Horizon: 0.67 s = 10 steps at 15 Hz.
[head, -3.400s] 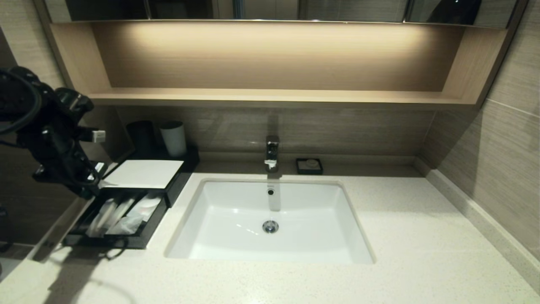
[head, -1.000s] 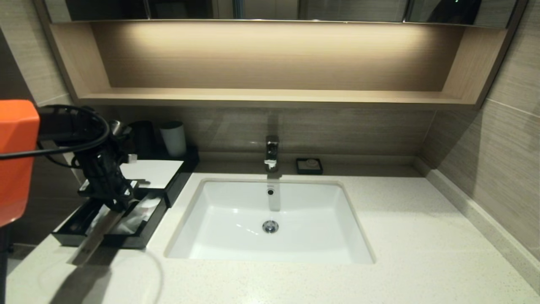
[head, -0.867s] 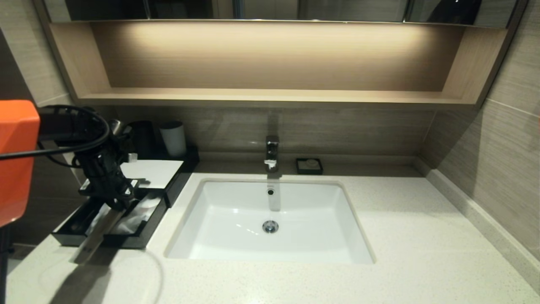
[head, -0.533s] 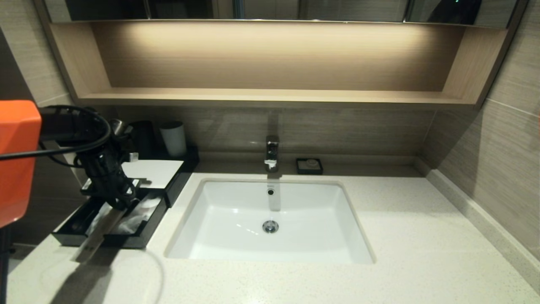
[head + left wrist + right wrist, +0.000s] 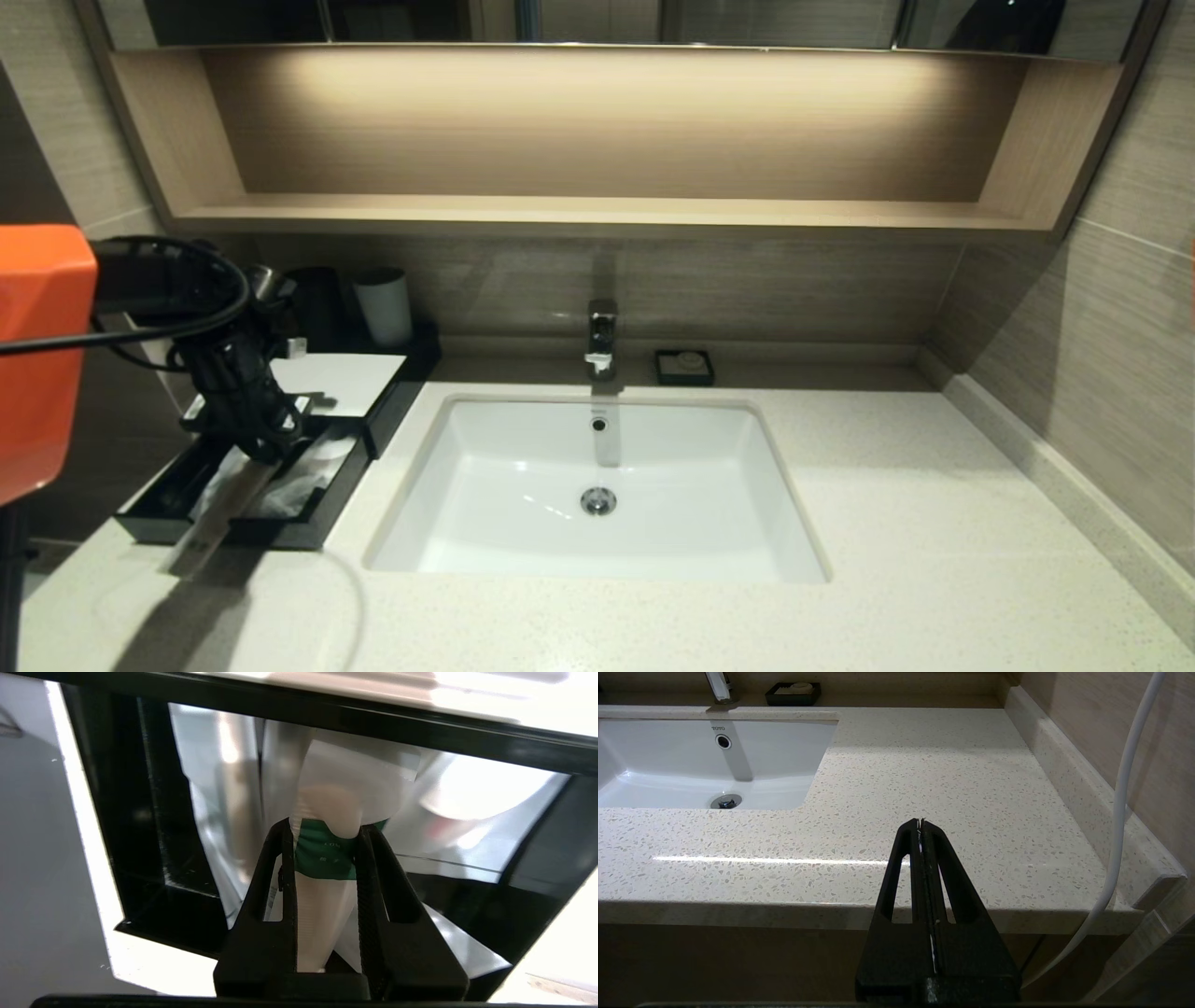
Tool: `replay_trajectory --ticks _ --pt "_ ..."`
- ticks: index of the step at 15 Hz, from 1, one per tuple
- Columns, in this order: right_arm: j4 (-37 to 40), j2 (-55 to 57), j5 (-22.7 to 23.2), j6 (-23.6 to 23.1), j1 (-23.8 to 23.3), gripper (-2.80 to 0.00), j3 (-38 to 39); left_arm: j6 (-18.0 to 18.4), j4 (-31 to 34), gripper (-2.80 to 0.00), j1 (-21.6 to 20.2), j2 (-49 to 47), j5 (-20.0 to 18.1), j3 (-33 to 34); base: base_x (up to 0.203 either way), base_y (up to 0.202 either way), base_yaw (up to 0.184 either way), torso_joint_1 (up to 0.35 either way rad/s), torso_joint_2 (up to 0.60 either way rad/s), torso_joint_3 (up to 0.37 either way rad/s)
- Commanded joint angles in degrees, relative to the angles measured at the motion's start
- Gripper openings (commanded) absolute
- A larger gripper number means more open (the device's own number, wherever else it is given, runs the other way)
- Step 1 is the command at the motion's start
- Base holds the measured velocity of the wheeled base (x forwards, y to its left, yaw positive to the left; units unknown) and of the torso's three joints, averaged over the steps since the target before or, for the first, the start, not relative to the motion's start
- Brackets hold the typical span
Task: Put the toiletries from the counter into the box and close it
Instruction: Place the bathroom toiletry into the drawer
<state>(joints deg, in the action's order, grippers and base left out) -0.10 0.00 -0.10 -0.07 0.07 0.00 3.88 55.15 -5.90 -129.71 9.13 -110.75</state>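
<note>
1. My left gripper [image 5: 324, 828] is clamped on one wrapped toiletry stick [image 5: 327, 858], both fingers [image 5: 280, 868] pressing at its green label.
2. I hold it over the pulled-out drawer of the box [image 5: 308, 532], which sits at the counter's [image 5: 887, 523] far left edge, left of the sink [image 5: 523, 467].
3. The stick slants down across the drawer, its lower end reaching past the drawer's front edge toward the counter's near edge.
4. Other wrapped toiletries [image 5: 308, 471] lie inside the drawer, beside the stick.
5. The box's white top panel [image 5: 345, 381] lies behind the drawer.
6. My right gripper [image 5: 920, 823] is pressed closed and empty, parked off the counter's near edge, toward its right corner.
</note>
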Motion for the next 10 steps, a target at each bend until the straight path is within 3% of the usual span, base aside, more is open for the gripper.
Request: replay_trajectory --ticks 1,10 --pt "0.0 0.0 0.0 0.0 0.0 -2.80 0.1 0.0 0.1 0.00 0.0 -0.7 1.6 0.0 0.000 0.000 0.000 0.000 0.00 0.000" --pt "0.0 0.0 0.0 0.0 0.0 -2.80 0.1 -3.1 -2.8 0.00 0.0 3.2 1.4 0.0 0.000 0.000 0.000 0.000 0.00 0.000"
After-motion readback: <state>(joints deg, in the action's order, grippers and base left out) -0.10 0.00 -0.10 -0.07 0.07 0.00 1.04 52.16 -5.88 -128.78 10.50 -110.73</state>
